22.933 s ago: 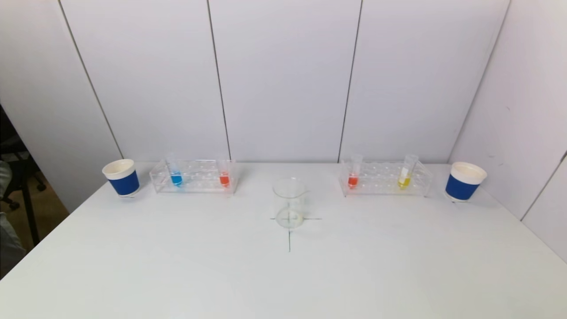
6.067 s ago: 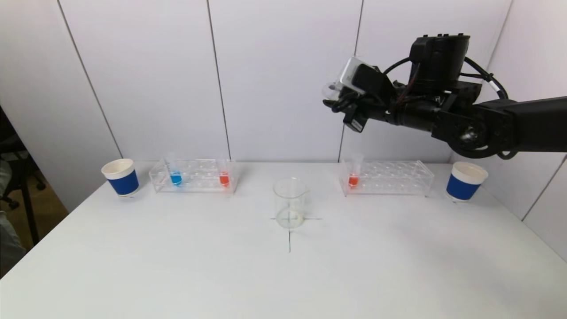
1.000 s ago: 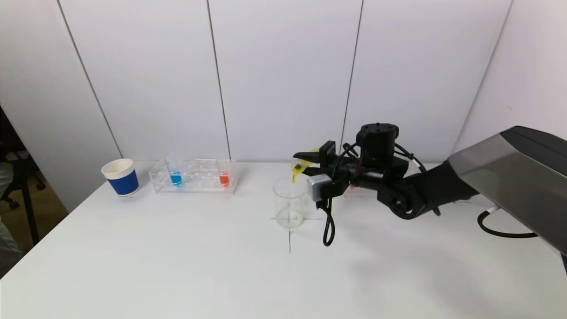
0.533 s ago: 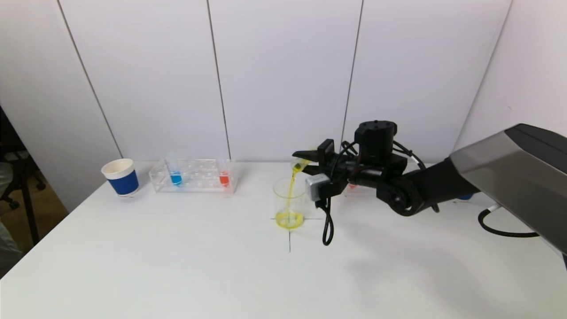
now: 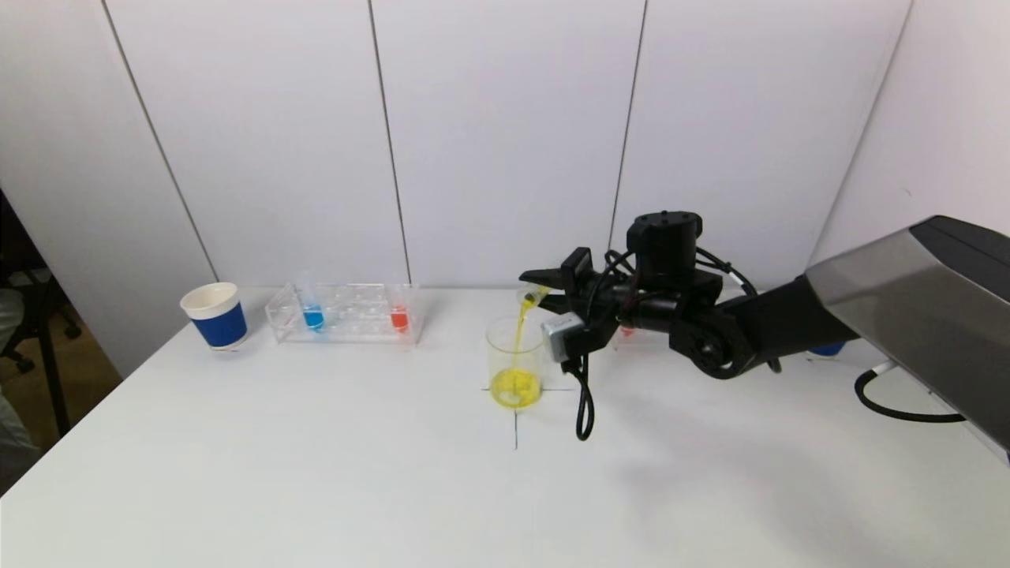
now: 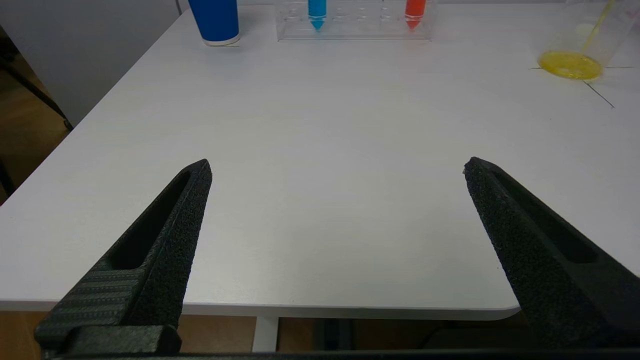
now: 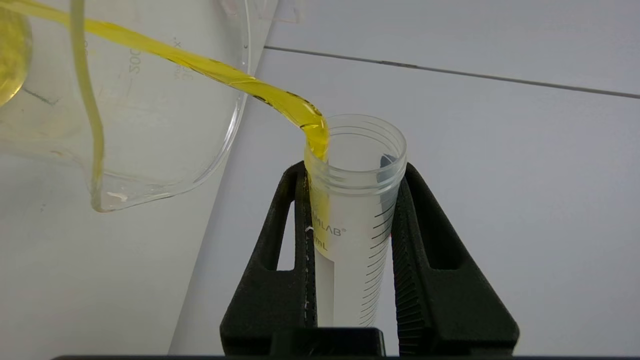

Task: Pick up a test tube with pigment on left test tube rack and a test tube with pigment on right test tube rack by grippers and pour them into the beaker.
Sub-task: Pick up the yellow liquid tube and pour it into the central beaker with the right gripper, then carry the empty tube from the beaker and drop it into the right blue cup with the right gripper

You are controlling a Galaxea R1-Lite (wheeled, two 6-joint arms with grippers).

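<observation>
Reaching in from the right, the right gripper (image 5: 544,285) held its jaws clamped on a clear, graduated plastic test tube (image 7: 354,210), tipped just above the rim of the glass beaker (image 5: 515,361). A thin yellow stream (image 7: 210,67) ran from the tube's threaded mouth into the beaker, pooling at its base. The left gripper (image 6: 337,167) hung well short of the beaker over the white surface (image 5: 316,457), jaws spread wide

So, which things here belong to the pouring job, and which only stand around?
Belong to the job:
- right gripper, shut on the test tube, pouring yellow liquid
- beaker
- left test tube rack with blue tube and red tube
- left gripper, open, over the table's near edge

Just standing about:
- blue paper cup
- table
</observation>
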